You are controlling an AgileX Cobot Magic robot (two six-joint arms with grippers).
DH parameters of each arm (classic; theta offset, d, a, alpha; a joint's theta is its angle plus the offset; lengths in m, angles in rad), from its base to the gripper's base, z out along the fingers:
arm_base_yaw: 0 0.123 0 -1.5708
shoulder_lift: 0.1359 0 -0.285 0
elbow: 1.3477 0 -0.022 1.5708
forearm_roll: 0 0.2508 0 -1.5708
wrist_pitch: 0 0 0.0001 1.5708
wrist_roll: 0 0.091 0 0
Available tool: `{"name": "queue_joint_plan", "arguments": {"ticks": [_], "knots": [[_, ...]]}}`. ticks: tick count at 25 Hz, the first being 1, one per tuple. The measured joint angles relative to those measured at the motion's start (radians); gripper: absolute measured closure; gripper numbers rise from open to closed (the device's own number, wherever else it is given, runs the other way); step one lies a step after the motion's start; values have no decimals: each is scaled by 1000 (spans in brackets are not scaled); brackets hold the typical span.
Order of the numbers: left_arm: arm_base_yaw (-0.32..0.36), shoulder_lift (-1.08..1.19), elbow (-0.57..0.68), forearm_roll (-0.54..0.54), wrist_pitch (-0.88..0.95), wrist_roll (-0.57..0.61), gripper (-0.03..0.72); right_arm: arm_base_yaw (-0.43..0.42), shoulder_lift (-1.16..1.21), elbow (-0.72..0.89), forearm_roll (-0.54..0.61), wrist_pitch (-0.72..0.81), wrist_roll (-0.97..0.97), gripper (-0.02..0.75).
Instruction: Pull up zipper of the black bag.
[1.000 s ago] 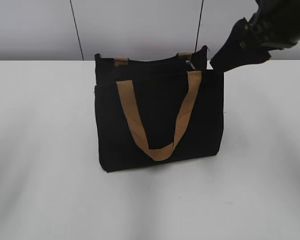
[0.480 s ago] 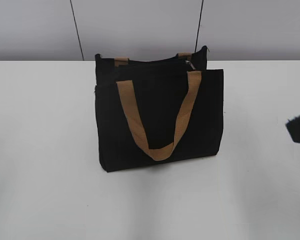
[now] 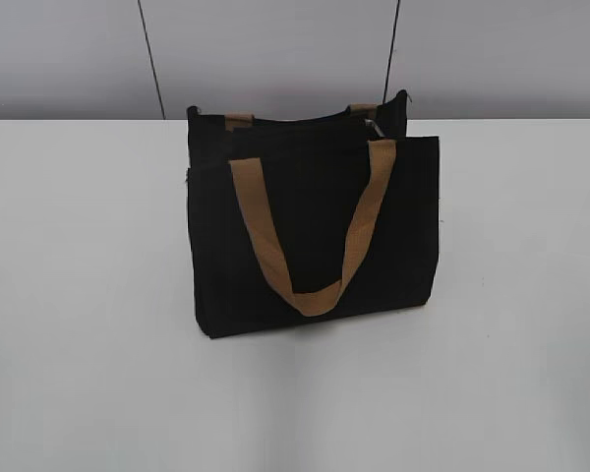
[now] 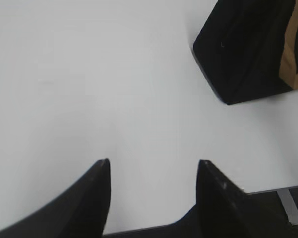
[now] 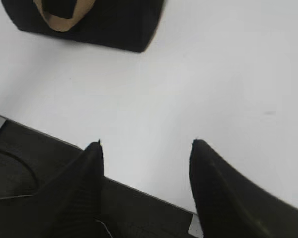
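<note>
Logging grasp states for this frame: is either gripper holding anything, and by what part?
Nothing is held. The left gripper and right gripper are both open over the bare table, apart from the black bag.

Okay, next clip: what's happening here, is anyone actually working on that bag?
Nothing is being handled at this moment. The rectangular black fabric tote bag with tan webbing handles stands upright on the white table, and no arm appears in the exterior view. The small silver zipper slider sits near the right end of the bag's top edge. The left gripper and right gripper are both open and empty, low over bare table near its edge, apart from the bag.
</note>
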State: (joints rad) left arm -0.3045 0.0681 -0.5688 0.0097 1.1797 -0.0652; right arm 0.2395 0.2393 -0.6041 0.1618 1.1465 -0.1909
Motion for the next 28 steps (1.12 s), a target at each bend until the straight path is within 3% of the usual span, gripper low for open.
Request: {"name": "queue_joint_plan", "arguments": {"ticks": [5, 9, 17, 28], "knots": [[0, -20, 0, 2, -9, 1, 280, 0, -204, 46, -126, 63, 113, 305], [0, -20, 4, 2, -32, 2, 281, 0, -246, 75, -162, 75, 143, 307], [0, -20, 42, 1, -106, 3, 300, 0, -246, 119, -169, -28, 147, 307], [0, -20, 42, -1, -119, 4, 314, 0, -246, 123, -172, -46, 142, 308]]}}
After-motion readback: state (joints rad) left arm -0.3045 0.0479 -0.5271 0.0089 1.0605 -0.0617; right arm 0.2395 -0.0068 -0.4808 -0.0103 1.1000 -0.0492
